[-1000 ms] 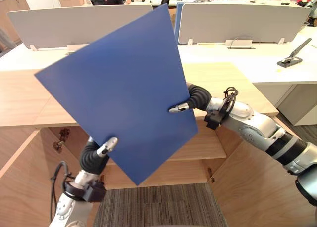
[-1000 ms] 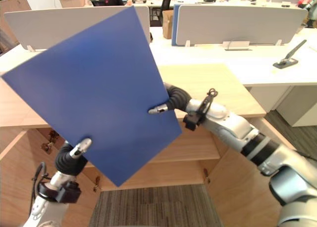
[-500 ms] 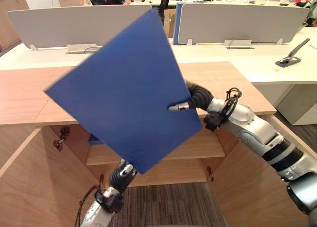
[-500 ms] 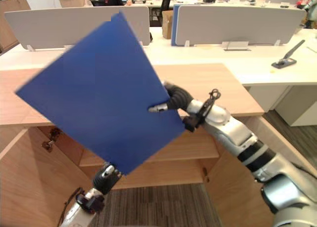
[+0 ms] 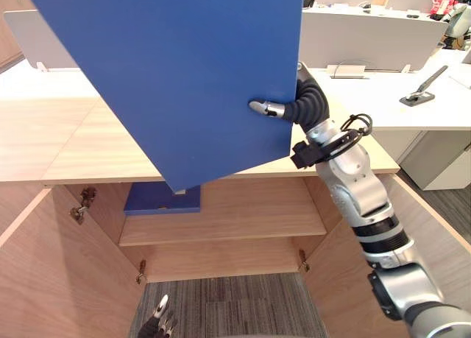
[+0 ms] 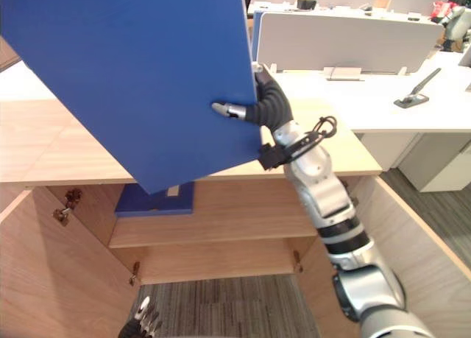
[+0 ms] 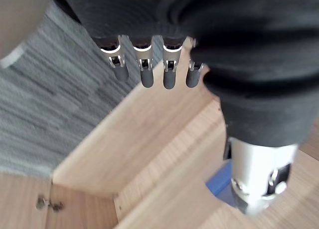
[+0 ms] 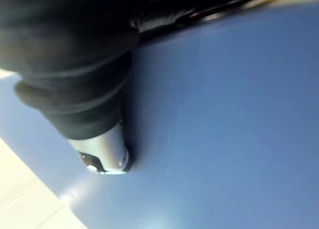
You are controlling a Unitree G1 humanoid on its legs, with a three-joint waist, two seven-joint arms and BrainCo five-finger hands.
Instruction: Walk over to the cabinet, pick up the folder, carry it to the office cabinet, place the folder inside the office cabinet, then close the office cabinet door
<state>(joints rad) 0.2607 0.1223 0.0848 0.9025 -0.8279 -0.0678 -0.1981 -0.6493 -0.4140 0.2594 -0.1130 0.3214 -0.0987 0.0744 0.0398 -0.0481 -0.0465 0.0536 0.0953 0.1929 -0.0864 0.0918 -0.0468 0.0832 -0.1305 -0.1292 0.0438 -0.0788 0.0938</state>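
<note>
**Blue folder held up over the open cabinet**

The folder (image 5: 169, 65) is plain deep blue with no label or marking on the face that shows. It is raised in front of the head camera and tilted, with one corner pointing down toward the cabinet (image 5: 221, 213) and its upper edge running out of the top of the picture. The right hand (image 5: 285, 110) grips it at the right edge: the thumb presses on the near face and the fingers are hidden behind, so the folder is pinched between them. Nothing else touches the folder.

Below it, the light wooden cabinet stands with both doors swung wide. A blue object (image 5: 162, 199) lies on the left part of the cabinet's shelf.

The head views show the left hand (image 5: 159, 319) low down over the grey carpet (image 5: 235, 308), well apart from the folder. Its wrist view adds that its fingers (image 7: 143, 72) are straight and spread, holding nothing, above the carpet and a wooden cabinet panel. The right wrist view shows the thumb lying flat against the blue surface.
</note>
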